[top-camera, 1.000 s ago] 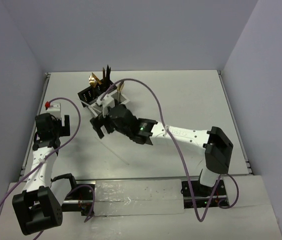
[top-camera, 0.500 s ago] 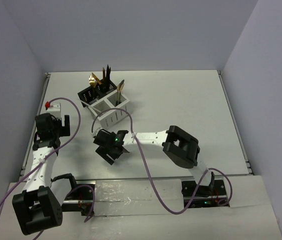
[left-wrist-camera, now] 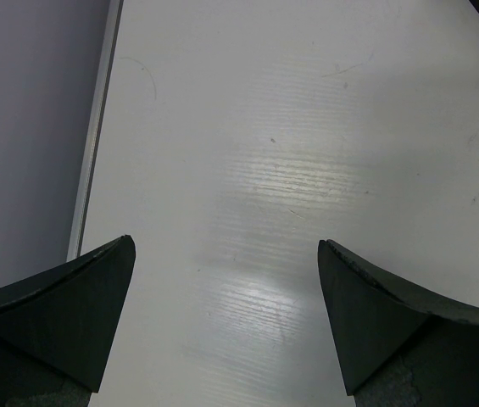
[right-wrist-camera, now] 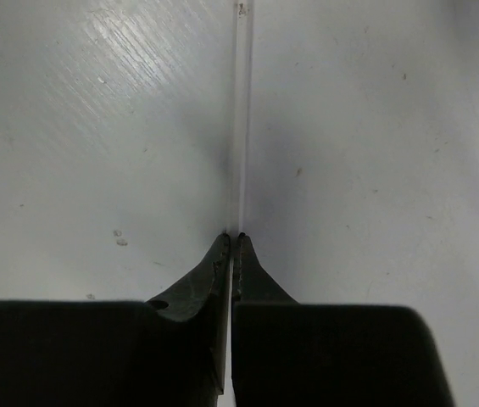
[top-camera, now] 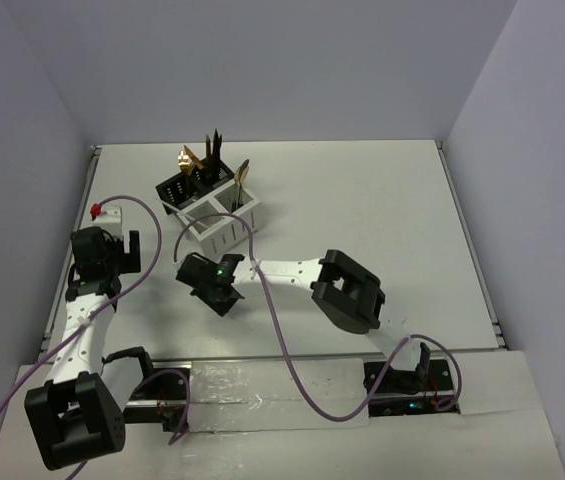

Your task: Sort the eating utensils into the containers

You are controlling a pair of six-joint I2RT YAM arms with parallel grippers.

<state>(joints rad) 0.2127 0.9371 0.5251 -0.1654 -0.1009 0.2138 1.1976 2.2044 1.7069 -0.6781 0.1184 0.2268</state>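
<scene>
A thin white chopstick (right-wrist-camera: pixel 239 119) lies on the table and runs straight away from my right gripper (right-wrist-camera: pixel 235 235), which is shut on its near end. From above, that gripper (top-camera: pixel 192 274) is low over the table, in front of the containers. The black container (top-camera: pixel 178 187) and the white container (top-camera: pixel 224 218) stand side by side at the back left. They hold upright eating utensils: a gold fork (top-camera: pixel 189 158), black pieces (top-camera: pixel 213 146) and a gold spoon (top-camera: pixel 241 172). My left gripper (left-wrist-camera: pixel 226 314) is open over bare table, at the left (top-camera: pixel 122 250).
A raised rail (top-camera: pixel 74 250) runs along the table's left edge, close to my left arm. Purple cables (top-camera: pixel 272 310) loop over the near part of the table. Grey walls close in the back and both sides.
My right arm has swung down and back from beside the white container to the table in front of it. Its jaws have gone from open to shut on the chopstick. The left arm is unmoved.
</scene>
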